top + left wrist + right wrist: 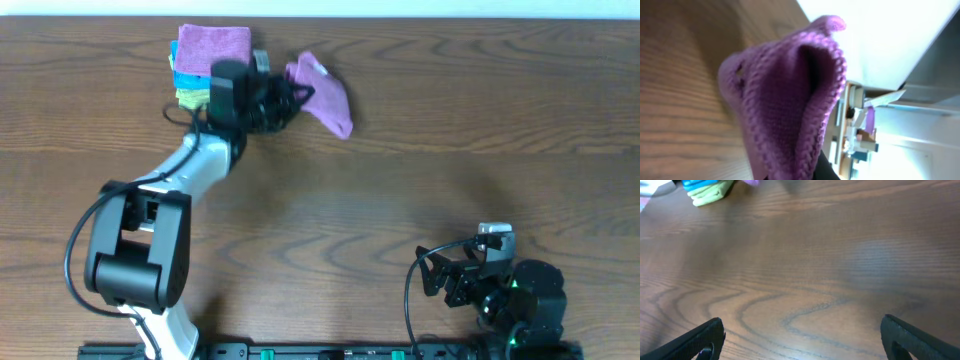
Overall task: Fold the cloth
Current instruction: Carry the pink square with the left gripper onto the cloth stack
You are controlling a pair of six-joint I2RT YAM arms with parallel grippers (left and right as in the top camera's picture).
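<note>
Dark brown wood-grain counter [450,130], with a pale wall strip along its far edge. A stack of folded cloths [205,60], purple over blue over green, sits at the far side.

Purple knitted cloth [325,95]: unfolded and bunched, just right of the stack. One end hangs in the air above the counter away from the stack. In the left wrist view it rises as a cupped, ribbed-edged fold [785,105].

Left arm reaches out beside the stack; left fingers [283,100] are pinched on the cloth's near end. Right arm is tucked low, well apart from the stack; right fingers [700,340] are spread wide, holding nothing.
</note>
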